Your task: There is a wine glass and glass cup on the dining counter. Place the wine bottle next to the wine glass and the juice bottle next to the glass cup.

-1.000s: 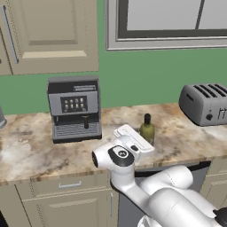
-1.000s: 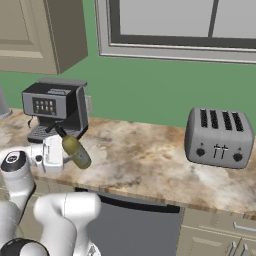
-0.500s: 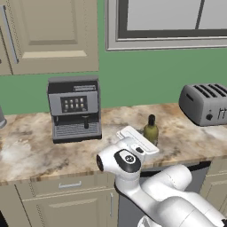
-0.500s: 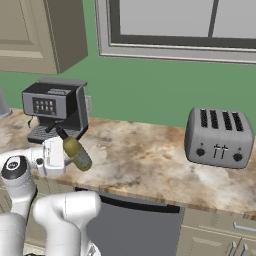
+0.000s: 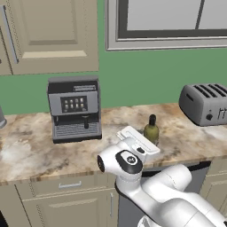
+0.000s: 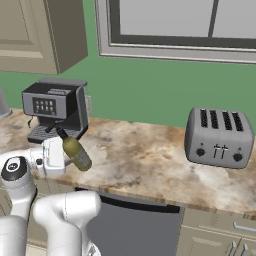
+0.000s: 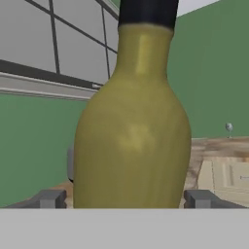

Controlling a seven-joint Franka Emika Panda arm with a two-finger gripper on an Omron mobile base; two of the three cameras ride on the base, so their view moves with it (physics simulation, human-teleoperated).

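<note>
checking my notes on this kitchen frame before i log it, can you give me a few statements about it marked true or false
1. The gripper has its fingers on either side of the wine bottle. True.
2. The wine bottle stands upright on the counter. False: in the right base view it is tilted, at the gripper.
3. A toaster sits on the counter. True.
4. The coffee machine is to the right of the toaster. False: it is to its left.
5. The wine bottle is amber with a white label. False: olive-green with a dark top.
</note>
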